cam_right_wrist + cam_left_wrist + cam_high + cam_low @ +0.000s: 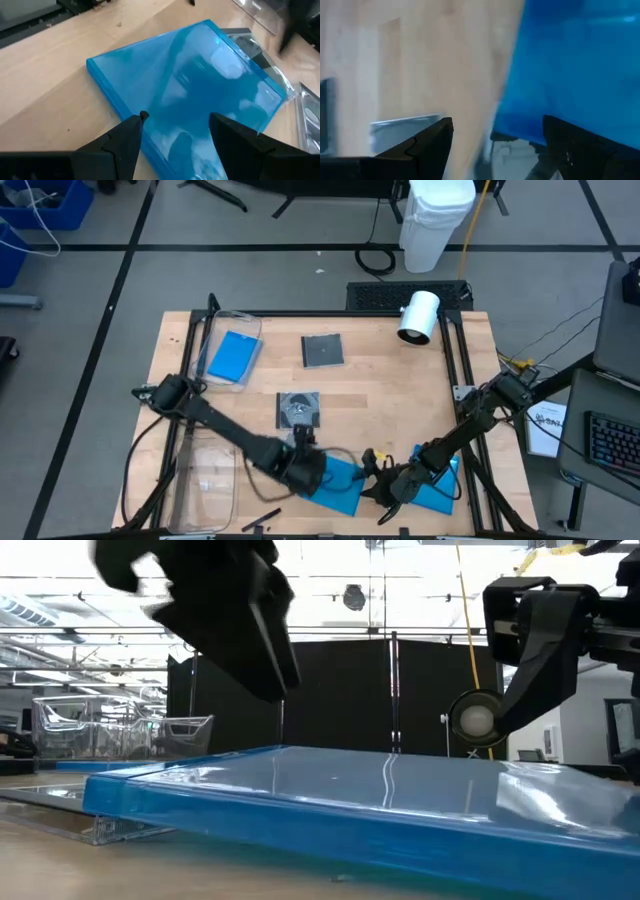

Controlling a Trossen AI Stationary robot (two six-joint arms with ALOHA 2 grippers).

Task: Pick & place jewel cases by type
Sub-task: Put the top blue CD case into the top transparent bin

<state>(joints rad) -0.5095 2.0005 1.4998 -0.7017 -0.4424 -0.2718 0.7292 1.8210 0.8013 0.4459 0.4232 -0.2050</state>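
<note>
Blue jewel case (pixel 335 483) lies between both grippers' parted fingers (pixel 131 134), overlapping a grey case (pixel 250 47).

The lower middle of the frame is crowded: the left end effector (pixel 303 467) and right end effector (pixel 385 492) hang close together over two blue cases (pixel 338 485), (pixel 437 487), leaving only a narrow gap between them. A clear bin (pixel 208 477) blocks the lower left, and another bin (pixel 228 350) holding a blue case (pixel 233 357) fills the upper left. A white cylinder (pixel 418 317) stands at upper right. Bare worktop (pixel 390 395) lies open across the centre right, to the right of the grey case (pixel 323 351) and the disc case (pixel 299 410).
</note>
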